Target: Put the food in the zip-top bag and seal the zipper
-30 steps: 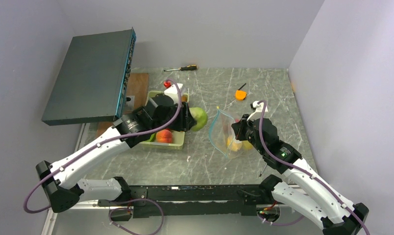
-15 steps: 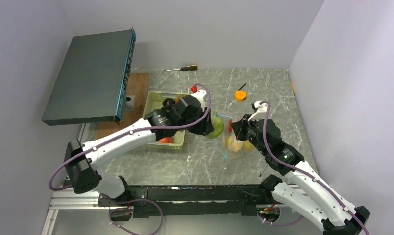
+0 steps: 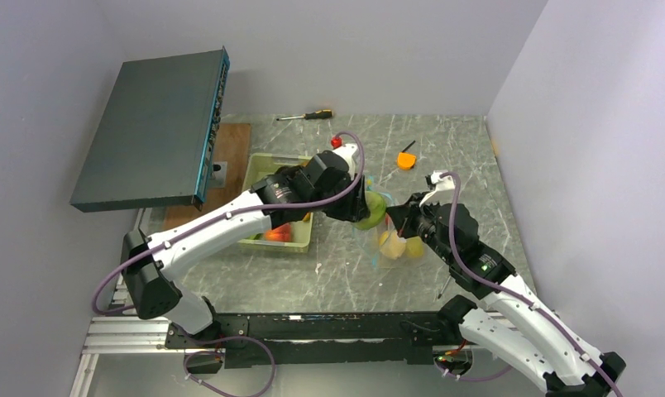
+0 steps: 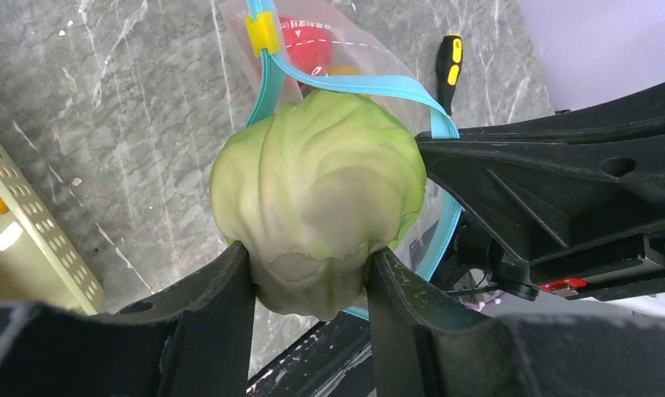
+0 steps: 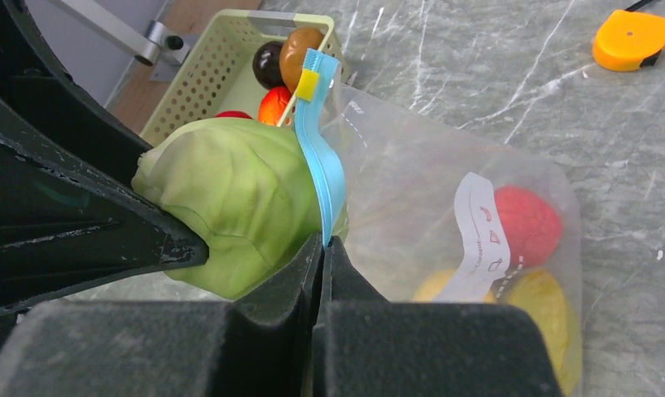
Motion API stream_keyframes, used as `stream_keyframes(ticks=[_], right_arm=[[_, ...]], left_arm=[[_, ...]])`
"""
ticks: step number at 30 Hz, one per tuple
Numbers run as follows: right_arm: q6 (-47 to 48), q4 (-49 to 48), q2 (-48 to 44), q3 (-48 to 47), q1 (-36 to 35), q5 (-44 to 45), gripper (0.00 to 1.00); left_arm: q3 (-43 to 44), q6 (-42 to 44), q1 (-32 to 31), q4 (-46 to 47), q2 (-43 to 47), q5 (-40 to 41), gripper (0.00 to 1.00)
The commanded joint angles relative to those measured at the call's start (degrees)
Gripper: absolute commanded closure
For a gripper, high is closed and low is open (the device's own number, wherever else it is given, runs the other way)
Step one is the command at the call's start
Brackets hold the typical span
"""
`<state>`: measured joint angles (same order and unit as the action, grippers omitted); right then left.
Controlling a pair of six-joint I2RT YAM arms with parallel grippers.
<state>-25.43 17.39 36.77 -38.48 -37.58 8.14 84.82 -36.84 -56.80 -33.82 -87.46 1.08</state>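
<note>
Change since the earlier frame: the left arm has swung from over the tray to the zip-top bag [image 3: 393, 241], bringing the green cabbage [image 4: 313, 182] with it, and the bag's mouth edge has been drawn up and toward the cabbage. Left tool [image 4: 308, 258]: jaws about half open, clamped on either side of the cabbage's lower part; the cabbage sits at the bag's mouth, touching the zipper [image 4: 370, 83], not yet inside. Right tool [image 5: 322, 244]: jaws fully closed, pinching the zipper just beside the cabbage and holding that edge of the bag up off the tabletop [image 3: 346, 265]. Zipper: teal-blue strip looping round the open mouth, unsealed, with a yellow slider [image 5: 307, 83] at its upper end. Bag contents: one red piece [image 5: 528, 223] and yellow pieces [image 5: 544, 306], lying at the bottom behind the white label [image 5: 478, 231]. Tray [image 5: 188, 91]: pale green, perforated, left of the bag in the top view; it holds a dark purple piece [image 5: 267, 62], a brown piece [image 5: 300, 45] and an orange-red piece [image 5: 275, 103]. Orange flat tool with black handle [image 3: 406, 160]: on the tabletop beyond the bag, apart from it. Screwdriver [image 3: 308, 115]: far beyond the bag, by the back wall. Second screwdriver [image 4: 449, 62], yellow and black handle: on the tabletop on the near side of the bag.
</note>
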Motion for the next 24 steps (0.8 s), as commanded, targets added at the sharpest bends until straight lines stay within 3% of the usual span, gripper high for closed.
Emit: stream_keyframes(ticks=[1, 10, 18, 24], right_arm=[[0.4, -2.6, -0.5, -0.2, -0.1, 0.3, 1.00], [0.3, -3.1, -1.4, -0.5, -0.2, -0.4, 1.00], [0.3, -3.8, -1.8, -0.2, -0.2, -1.0, 1.00], [0.4, -3.9, -1.8, 0.0, -0.2, -1.2, 1.00]], left_arm=[[0.8, -1.5, -1.4, 3.8, 4.1, -2.1, 0.78], [-8.1, -6.0, -1.5, 11.9, 4.4, -5.9, 0.77], [-6.5, -5.6, -1.5, 8.3, -0.3, -4.4, 0.76], [-1.6, -4.4, -1.3, 5.8, -3.9, -2.1, 0.69]])
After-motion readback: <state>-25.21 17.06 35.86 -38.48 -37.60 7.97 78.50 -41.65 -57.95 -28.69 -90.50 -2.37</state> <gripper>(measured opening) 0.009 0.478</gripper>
